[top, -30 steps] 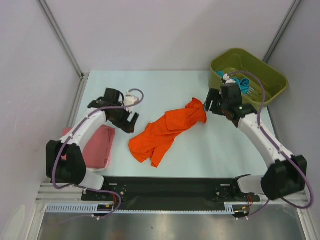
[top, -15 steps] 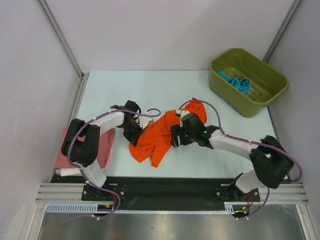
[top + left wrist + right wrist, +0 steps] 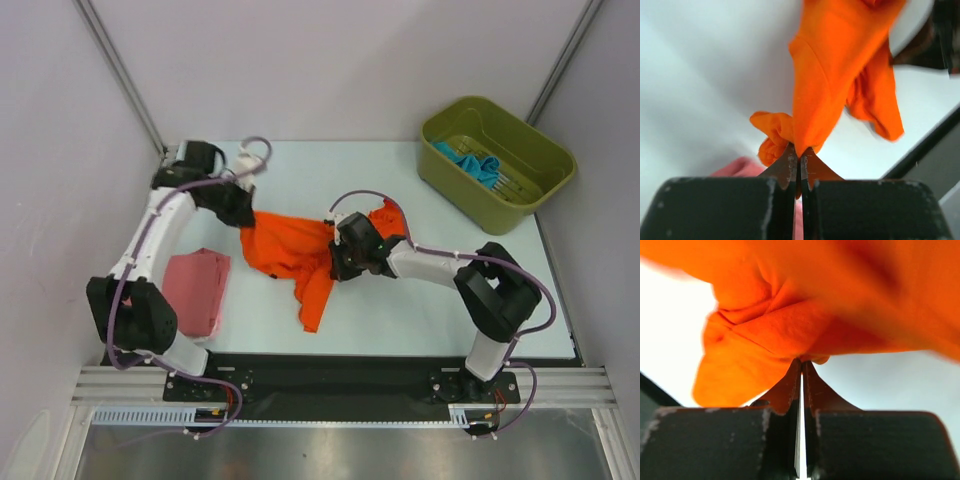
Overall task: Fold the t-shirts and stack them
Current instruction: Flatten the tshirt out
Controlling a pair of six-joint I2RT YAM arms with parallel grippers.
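Observation:
The orange t-shirt (image 3: 290, 250) is pulled out between both grippers over the middle of the table, with a tail hanging toward the front (image 3: 312, 312). My left gripper (image 3: 247, 220) is shut on its left edge; in the left wrist view the orange t-shirt (image 3: 830, 75) rises from the closed left gripper (image 3: 800, 154). My right gripper (image 3: 335, 265) is shut on a bunched fold at the shirt's right side, which the right wrist view shows as the orange t-shirt (image 3: 780, 335) above the closed right gripper (image 3: 801, 364). A folded pink t-shirt (image 3: 195, 290) lies at the front left. A teal-blue t-shirt (image 3: 475, 165) lies in the bin.
An olive-green bin (image 3: 500, 215) stands at the back right corner. Part of the orange t-shirt (image 3: 392, 218) bunches behind the right wrist. The pink t-shirt (image 3: 737, 167) shows just under the left gripper's fingers. A black rail (image 3: 330, 375) runs along the table's near edge.
The left gripper has drawn back and up with the shirt's edge in it. The right gripper has shut on the shirt and moved down, well to the left and toward the front. The cloth is now spread wider.

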